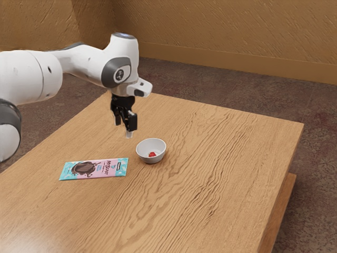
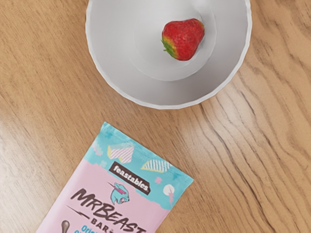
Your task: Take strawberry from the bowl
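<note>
In the exterior view, most of the frame is taken up by the wooden surface (image 1: 226, 158), on which a bar and a bowl are set. The white arm (image 1: 87, 60) is extended from the left edge to the upper middle. From its end the black pincer (image 1: 124, 129) is pointed downward, held above the surface with its two fingers apart and nothing clamped. The pink and turquoise chocolate bar (image 1: 95, 168) is laid flat at the lower left of the pincer, one end turned toward the bowl. The pale grey bowl (image 1: 143, 150) is placed upright near that end, at the pincer's lower right. Inside it, on the bowl's floor, the red strawberry (image 2: 183, 39) is seen, lower in the frame than the fingertips and to their right, untouched by them.
</note>
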Tool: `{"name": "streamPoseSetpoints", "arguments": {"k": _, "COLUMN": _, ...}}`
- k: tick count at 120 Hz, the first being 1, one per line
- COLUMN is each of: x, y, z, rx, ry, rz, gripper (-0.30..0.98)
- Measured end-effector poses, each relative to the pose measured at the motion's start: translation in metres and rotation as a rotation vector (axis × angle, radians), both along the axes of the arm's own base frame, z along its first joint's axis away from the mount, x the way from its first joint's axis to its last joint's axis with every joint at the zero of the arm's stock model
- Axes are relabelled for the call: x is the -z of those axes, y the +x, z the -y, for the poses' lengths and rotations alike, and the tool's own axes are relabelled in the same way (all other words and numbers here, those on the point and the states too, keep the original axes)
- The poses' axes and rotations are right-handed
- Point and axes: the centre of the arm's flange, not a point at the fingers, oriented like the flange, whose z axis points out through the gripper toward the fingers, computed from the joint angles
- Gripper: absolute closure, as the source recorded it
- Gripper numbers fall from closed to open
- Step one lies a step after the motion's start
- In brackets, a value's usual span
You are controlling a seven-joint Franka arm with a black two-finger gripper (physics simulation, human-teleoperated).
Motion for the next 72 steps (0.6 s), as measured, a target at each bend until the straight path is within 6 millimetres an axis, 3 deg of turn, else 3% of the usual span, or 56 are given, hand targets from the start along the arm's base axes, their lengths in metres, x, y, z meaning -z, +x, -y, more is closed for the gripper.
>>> {"name": "streamPoseSetpoints", "arguments": {"k": 12, "x": 0.018, "y": 0.024, "z": 0.009, "rx": 0.112, "ry": -0.007, "rz": 0.024, "gripper": 0.07}}
{"name": "streamPoseSetpoints", "arguments": {"k": 23, "x": 0.051, "y": 0.039, "z": 0.009, "rx": 0.196, "ry": -0.018, "rz": 0.014, "gripper": 0.07}}
{"name": "streamPoseSetpoints", "arguments": {"k": 39, "x": 0.083, "y": 0.051, "z": 0.009, "rx": 0.309, "ry": -0.049, "rz": 0.015, "gripper": 0.08}}
{"name": "streamPoseSetpoints", "arguments": {"k": 72, "x": 0.099, "y": 0.060, "z": 0.025, "rx": 0.507, "ry": -0.077, "rz": 0.039, "gripper": 0.09}}
